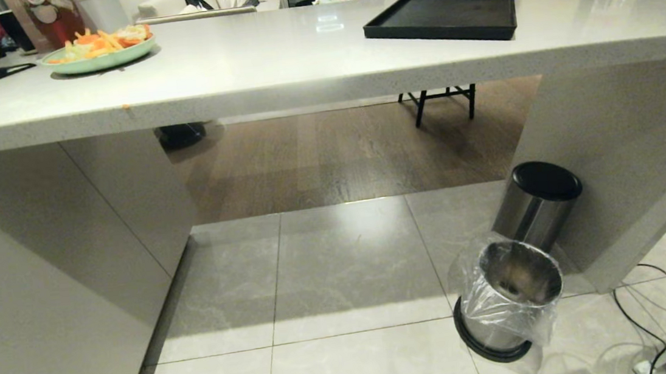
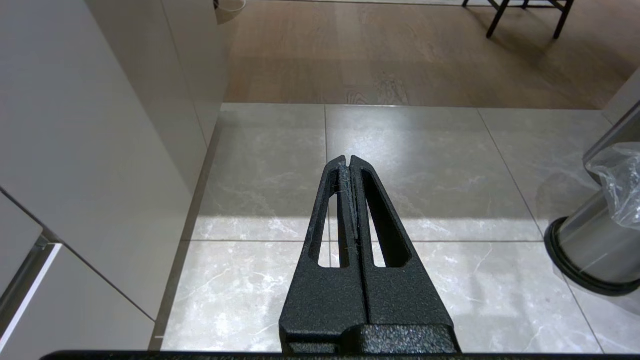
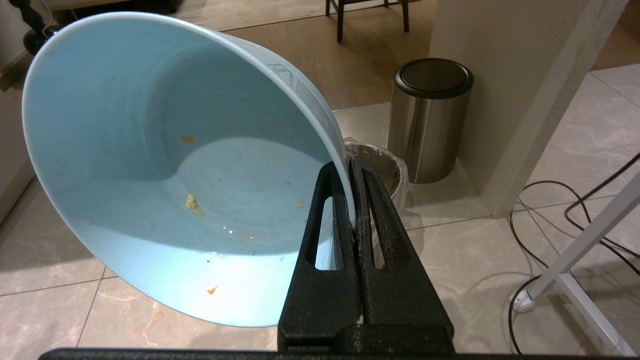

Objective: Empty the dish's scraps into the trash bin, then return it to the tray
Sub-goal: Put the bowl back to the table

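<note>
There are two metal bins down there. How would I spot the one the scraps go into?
Look under the right end of the grey counter, on the tiled floor by its support. Of two steel cylinders, the trash bin stands nearer the camera, open-topped with a clear plastic bag liner; the black-topped bin behind has none.

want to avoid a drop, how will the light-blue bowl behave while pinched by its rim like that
The bowl looks rigid and glossy, so it is probably slippery. The right gripper holds it only by a thin edge of the rim, with the fingers shut on it, so it may pivot or slide if jolted. Only tiny crumbs remain inside, so it is likely light. Over the tiled floor, it could chip if dropped.
</note>
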Motion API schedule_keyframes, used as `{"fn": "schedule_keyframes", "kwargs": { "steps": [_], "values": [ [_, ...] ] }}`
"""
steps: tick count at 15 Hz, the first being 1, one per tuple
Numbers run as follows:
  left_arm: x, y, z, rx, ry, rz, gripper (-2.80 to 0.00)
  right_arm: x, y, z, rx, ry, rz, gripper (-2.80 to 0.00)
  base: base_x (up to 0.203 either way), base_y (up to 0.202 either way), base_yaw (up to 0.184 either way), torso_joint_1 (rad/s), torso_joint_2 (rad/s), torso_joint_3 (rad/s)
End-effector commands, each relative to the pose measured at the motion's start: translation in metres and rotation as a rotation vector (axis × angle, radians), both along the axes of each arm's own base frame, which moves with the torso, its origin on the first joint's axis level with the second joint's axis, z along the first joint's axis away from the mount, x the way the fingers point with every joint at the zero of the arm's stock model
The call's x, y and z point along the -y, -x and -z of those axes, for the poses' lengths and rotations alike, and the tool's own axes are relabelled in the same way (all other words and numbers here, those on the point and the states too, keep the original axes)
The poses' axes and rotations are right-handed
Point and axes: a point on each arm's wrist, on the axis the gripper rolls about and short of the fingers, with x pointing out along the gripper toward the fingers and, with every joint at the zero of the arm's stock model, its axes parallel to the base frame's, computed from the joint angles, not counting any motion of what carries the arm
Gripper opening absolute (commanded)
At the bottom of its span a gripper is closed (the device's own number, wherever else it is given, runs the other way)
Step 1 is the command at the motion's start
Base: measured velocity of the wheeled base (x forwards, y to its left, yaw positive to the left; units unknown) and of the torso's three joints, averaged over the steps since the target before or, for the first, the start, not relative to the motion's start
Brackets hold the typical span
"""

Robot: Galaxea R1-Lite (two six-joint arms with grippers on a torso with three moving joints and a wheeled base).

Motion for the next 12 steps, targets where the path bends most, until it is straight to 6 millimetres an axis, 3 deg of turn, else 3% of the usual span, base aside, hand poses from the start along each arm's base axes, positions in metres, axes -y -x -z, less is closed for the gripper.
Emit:
{"fn": "schedule_keyframes", "kwargs": {
  "steps": [1, 12],
  "values": [
    [0.0000, -0.0001, -0.0001, 0.000, 0.001, -0.001, -2.80, 0.0000, -0.0001, 0.0000, -0.002, -0.001, 0.001, -2.80, 0.000, 0.000, 0.000, 0.000, 0.00, 0.000],
    [0.0000, -0.0001, -0.0001, 0.000, -0.001, -0.001, -2.80, 0.0000, -0.0001, 0.0000, -0.002, 0.000, -0.001, -2.80, 0.000, 0.000, 0.000, 0.000, 0.00, 0.000]
  ]
}}
